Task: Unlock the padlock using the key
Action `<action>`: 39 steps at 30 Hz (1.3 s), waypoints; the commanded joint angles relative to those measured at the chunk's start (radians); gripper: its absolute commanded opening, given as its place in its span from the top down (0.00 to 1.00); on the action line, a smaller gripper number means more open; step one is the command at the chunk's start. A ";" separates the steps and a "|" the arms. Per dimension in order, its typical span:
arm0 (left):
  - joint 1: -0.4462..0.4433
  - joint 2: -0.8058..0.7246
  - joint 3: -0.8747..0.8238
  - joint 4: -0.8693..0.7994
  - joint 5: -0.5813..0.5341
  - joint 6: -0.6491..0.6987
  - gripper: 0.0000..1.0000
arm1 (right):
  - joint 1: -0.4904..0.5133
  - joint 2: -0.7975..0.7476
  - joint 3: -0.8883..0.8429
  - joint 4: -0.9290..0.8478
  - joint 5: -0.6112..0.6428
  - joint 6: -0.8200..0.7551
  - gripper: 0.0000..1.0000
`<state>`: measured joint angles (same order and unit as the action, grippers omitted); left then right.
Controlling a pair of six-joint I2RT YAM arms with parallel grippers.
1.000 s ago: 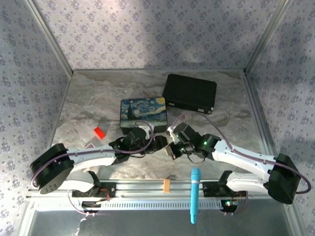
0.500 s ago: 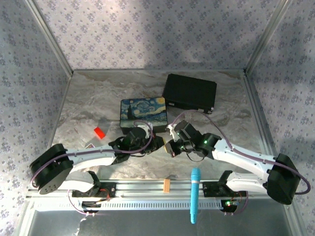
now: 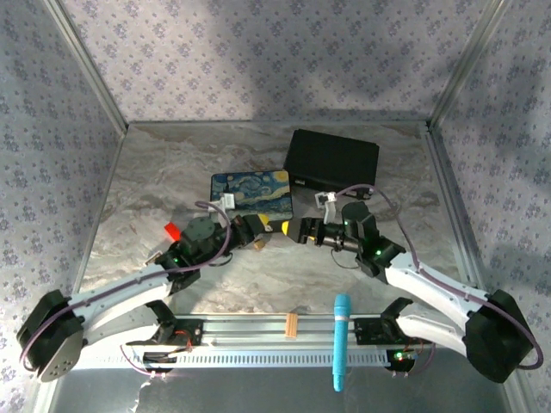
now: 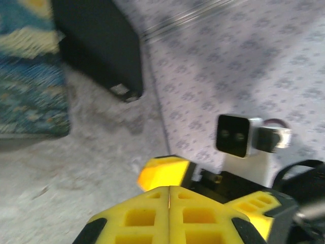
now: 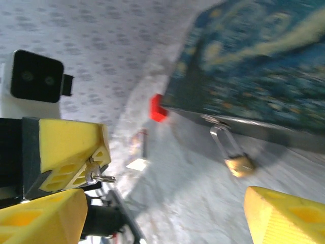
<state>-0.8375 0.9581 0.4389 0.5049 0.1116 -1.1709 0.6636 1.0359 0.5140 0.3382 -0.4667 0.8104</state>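
From above, the blue painted box (image 3: 251, 196) lies on the marbled surface (image 3: 172, 172). Both claws sit just off its near side. The left claw (image 3: 258, 237) reaches in from the box's left and the right claw (image 3: 288, 229) from its right, their tips close together. A small red block (image 3: 174, 231) lies well left of the box's near corner, and a black case (image 3: 331, 161) sits against its far right corner.

In the left wrist view, the left claw (image 4: 169, 211) is clenched, its yellow pads pressed flat together. One yellow finger (image 4: 162, 173) of the right claw stands just past them. The box (image 4: 30, 76) is blurred at upper left.

In the right wrist view, the right claw's own yellow fingers (image 5: 40, 216) stand far apart with nothing between them, so it is released. The padlock (image 5: 238, 163) lies at the foot of the box's (image 5: 244, 66) grey near wall. It has a tiny brass-gold body and a thin silvery shackle. Its long axis runs slantwise, with the shackle end up against the box's lower edge and the body pointing away from the box. I cannot tell whether the shackle is latched. The key (image 5: 97, 177) is a tiny pale sliver pinched in the left claw (image 5: 94, 165), off the box's near side and apart from the padlock. Its round head sits at the pads and its blade sticks out roughly level towards the padlock's side.
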 commanded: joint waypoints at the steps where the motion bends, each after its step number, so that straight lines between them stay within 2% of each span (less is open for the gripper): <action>1: 0.009 -0.045 0.019 0.080 0.011 0.075 1.00 | 0.007 0.043 0.029 0.262 -0.128 0.123 0.23; 4: 0.008 -0.046 0.032 0.092 0.035 0.085 1.00 | 0.032 0.096 0.062 0.370 -0.160 0.153 0.32; 7: 0.008 -0.042 0.025 0.126 0.036 0.069 1.00 | 0.064 0.140 0.107 0.395 -0.194 0.139 0.43; 9: 0.008 -0.042 0.012 0.154 0.030 0.058 1.00 | 0.075 0.161 0.117 0.428 -0.210 0.148 0.46; 11: 0.009 -0.043 -0.005 0.188 0.019 0.047 1.00 | 0.079 0.191 0.123 0.468 -0.229 0.168 0.55; 20: 0.008 -0.063 -0.021 0.198 -0.017 0.047 1.00 | 0.087 0.213 0.085 0.503 -0.211 0.194 0.68; 24: 0.009 -0.079 -0.023 0.175 -0.035 0.052 1.00 | 0.089 0.217 0.078 0.514 -0.204 0.194 0.86; 31: 0.009 -0.070 -0.030 0.179 -0.034 0.041 1.00 | 0.088 0.245 0.090 0.532 -0.213 0.200 0.85; 35: 0.009 -0.080 -0.039 0.168 -0.051 0.040 1.00 | 0.092 0.250 0.092 0.535 -0.220 0.200 0.95; 37: 0.009 -0.084 -0.040 0.162 -0.056 0.040 1.00 | 0.093 0.251 0.086 0.534 -0.219 0.202 0.93; 39: 0.009 -0.085 -0.039 0.158 -0.057 0.041 1.00 | 0.096 0.251 0.086 0.520 -0.224 0.195 0.84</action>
<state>-0.8314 0.8898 0.4034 0.6510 0.0830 -1.1301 0.7448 1.2804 0.5949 0.8368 -0.6525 1.0088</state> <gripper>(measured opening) 0.045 0.126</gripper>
